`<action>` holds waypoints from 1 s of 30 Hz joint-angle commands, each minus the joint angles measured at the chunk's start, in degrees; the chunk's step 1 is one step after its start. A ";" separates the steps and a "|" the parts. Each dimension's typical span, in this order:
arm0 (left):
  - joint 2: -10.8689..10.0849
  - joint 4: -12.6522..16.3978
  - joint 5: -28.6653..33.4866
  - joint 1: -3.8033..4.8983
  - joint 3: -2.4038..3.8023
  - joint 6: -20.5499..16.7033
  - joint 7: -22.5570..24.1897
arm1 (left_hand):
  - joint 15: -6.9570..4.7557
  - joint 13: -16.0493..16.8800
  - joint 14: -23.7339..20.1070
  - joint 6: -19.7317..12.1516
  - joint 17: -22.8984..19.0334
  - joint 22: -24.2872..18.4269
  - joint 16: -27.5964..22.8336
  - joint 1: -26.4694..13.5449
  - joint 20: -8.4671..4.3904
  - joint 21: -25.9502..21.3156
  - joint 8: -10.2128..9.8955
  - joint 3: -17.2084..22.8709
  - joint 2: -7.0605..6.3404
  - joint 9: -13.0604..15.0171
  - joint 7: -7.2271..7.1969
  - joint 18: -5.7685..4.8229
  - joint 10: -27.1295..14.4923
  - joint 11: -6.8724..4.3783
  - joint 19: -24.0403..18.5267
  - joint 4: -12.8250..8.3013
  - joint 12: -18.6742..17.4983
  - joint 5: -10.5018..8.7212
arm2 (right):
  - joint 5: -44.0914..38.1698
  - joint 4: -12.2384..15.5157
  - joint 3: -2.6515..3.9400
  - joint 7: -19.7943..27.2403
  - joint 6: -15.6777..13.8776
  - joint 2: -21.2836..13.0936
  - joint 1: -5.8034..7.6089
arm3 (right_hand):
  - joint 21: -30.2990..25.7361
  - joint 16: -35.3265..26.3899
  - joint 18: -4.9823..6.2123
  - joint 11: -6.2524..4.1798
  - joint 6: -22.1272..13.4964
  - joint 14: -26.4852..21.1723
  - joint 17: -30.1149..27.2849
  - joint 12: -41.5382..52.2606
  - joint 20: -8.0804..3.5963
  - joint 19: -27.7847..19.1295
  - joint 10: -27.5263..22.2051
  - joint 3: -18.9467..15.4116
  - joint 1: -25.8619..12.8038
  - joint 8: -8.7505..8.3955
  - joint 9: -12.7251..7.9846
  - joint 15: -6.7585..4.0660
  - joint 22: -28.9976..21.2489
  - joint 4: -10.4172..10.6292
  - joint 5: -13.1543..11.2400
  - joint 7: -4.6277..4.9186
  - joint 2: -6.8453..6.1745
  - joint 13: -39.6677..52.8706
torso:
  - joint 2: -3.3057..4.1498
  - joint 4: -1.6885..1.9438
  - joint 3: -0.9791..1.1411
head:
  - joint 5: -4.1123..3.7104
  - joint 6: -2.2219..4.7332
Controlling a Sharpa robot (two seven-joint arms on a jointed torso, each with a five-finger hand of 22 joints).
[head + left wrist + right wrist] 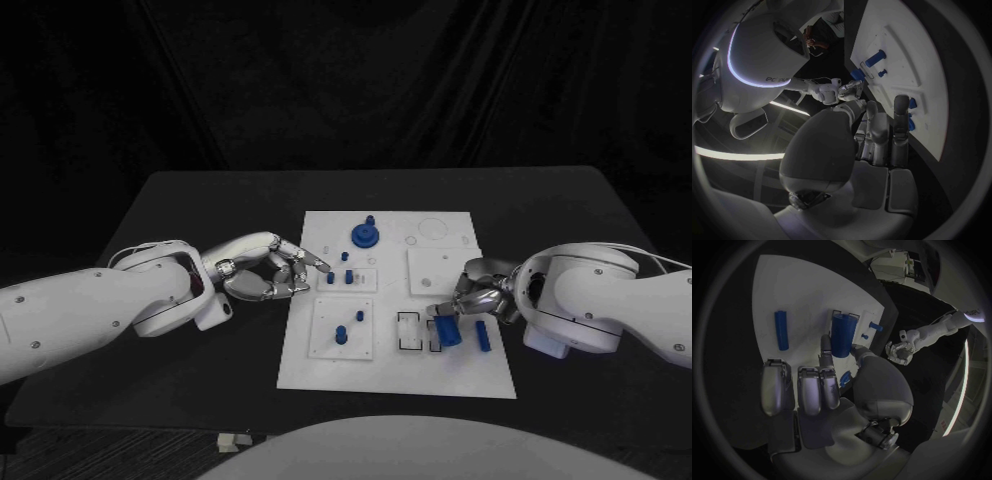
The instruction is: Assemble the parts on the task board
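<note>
The white task board (pixel 462 380) lies mid-table. My right hand (pixel 480 297) is over its right side. Its thumb and a finger pinch a blue cylinder (pixel 841 334), also seen in the head view as the blue cylinder (pixel 447 333), beside a black-outlined slot (pixel 410 331). Next to it a blue rod (pixel 482 336) lies flat on the board. My left hand (pixel 268 268) is at the board's left edge with fingers curled in and nothing visible in them. Its fingertips (pixel 319 265) are close to two small blue pegs (pixel 340 276).
A blue round piece (pixel 365 236) stands at the board's far end. Another blue peg (pixel 342 335) stands in the near left sub-plate. A raised square plate (pixel 440 270) sits just beyond my right hand. Black table (pixel 216 210) surrounds the board.
</note>
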 commanded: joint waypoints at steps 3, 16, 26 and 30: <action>0.18 0.07 0.53 -0.01 0.04 0.64 0.46 | 0.04 -0.05 -0.25 0.29 -0.07 2.40 -0.24 -0.38 0.10 0.06 0.13 0.01 -0.13 0.05 0.08 0.63 0.30 -0.16 -0.21 0.36 -0.20 0.32 | 5.32 0.25 0.01 -0.19 -5.53 0.72 0.12 | -0.23 -0.34 0.99 0.03 -0.65 5.41 11.49 0.20 -0.05 1.72 6.25 8.28 0.77 -0.36 -0.06 -0.12 11.90 -7.95 -0.29 0.10 1.73 15.05 | -0.01 -0.06 -0.01 | 0.03 -0.01; 0.15 0.15 0.53 -0.02 0.04 0.64 0.53 | 0.06 -0.09 -0.29 0.19 -0.10 2.37 -0.27 -0.45 0.11 -0.05 0.09 0.00 -0.13 0.03 0.09 0.65 0.30 -0.16 -0.29 0.39 -0.20 0.38 | 7.25 -1.12 0.00 -0.27 -7.85 3.96 -0.58 | -0.59 -0.46 1.06 0.38 -1.61 5.36 11.29 0.20 0.27 1.58 6.25 8.61 -0.44 -1.01 -0.19 0.24 11.80 -7.59 -1.45 0.53 2.24 15.05 | 0.07 0.12 -0.02 | 0.11 -0.01; 0.15 0.09 0.53 -0.04 0.04 0.71 0.65 | 0.06 -0.09 -0.29 0.19 -0.10 2.37 -0.27 -0.45 0.11 -0.05 0.09 0.00 -0.13 0.03 0.09 0.65 0.30 -0.16 -0.29 0.39 -0.20 0.38 | 7.43 -1.68 -0.01 -0.41 -7.37 5.08 -1.19 | -1.16 -0.58 1.18 0.65 -2.33 5.32 11.12 0.20 0.52 1.35 6.25 8.64 -1.27 -1.53 -0.36 0.49 11.64 -7.31 -2.57 0.82 2.41 15.05 | 0.06 0.03 -0.02 | 0.31 -0.01; 0.14 0.11 0.53 -0.05 0.04 0.70 0.66 | 0.07 -0.12 -0.34 0.06 -0.15 2.36 -0.30 -0.49 0.12 -0.05 0.05 -0.01 -0.16 0.01 0.07 0.65 0.29 -0.15 -0.31 0.40 -0.20 0.43 | 7.36 -1.70 -0.01 -0.46 -6.71 5.10 -1.33 | -1.22 -0.58 1.19 0.73 -2.73 5.31 11.12 0.20 0.60 1.33 6.25 8.76 -1.29 -1.80 -0.49 0.58 11.62 -7.41 -2.77 0.94 2.46 15.05 | 0.01 0.02 -0.03 | 0.46 -0.01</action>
